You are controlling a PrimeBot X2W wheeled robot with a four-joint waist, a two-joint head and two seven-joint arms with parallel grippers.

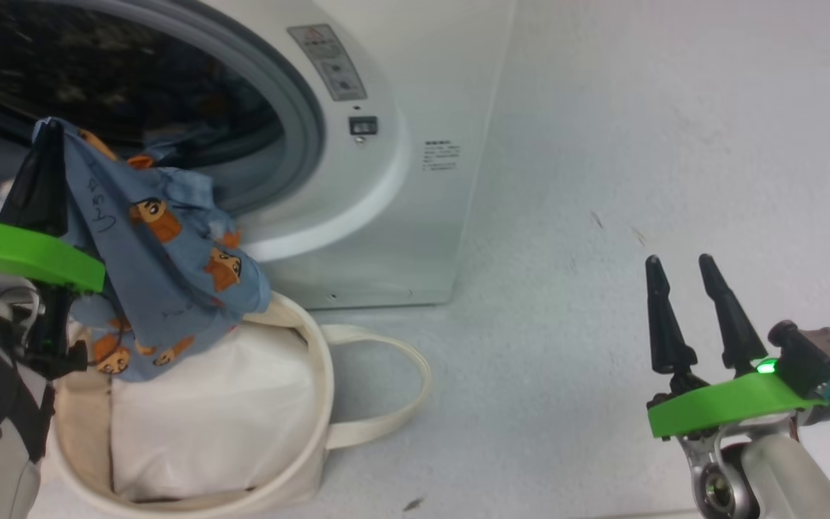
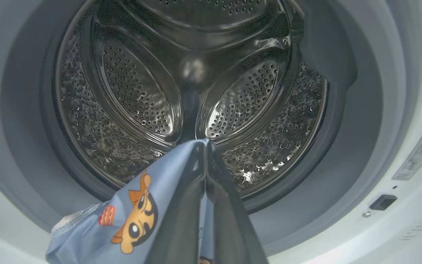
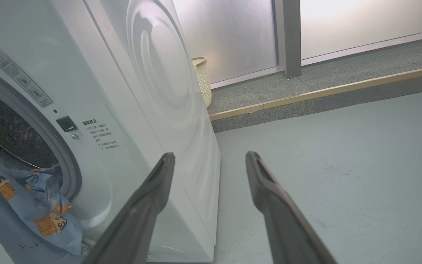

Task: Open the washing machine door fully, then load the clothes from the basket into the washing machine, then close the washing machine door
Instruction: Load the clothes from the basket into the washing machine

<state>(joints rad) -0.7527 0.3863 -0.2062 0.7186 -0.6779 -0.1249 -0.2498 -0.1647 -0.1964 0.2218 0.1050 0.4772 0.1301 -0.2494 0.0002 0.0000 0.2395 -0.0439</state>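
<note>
My left gripper [image 1: 50,133] is pinched tight on the clothes [image 1: 170,267], its two dark fingers pressed together with a fold of the light blue, cartoon-printed fabric caught at the tips. On my left wrist camera the fabric drapes down the left side of the fingers. The tips point straight into the perforated steel drum [image 2: 141,102], but I cannot tell whether they have crossed the grey rubber ring [image 1: 305,122]. In the head view the garment hangs from the tips as a long bunch on the near left. Its upper folds lie at the lower lip of the opening of the washing machine [image 1: 422,216], and its lower end reaches down onto the white pillow-like bundle [image 1: 213,411] inside the basket [image 1: 320,432]. The basket sits on the grey floor [image 1: 602,180] just in front of the machine, one loop handle lying out to the right. My right gripper [image 1: 680,265] is over on the near right above the floor, fingers spread apart with nothing between them, well apart from the clothes and the basket. Its wrist camera looks along the machine's right side panel, with a pale woven bin [image 3: 203,79] standing beyond it by the frosted wall.
</note>
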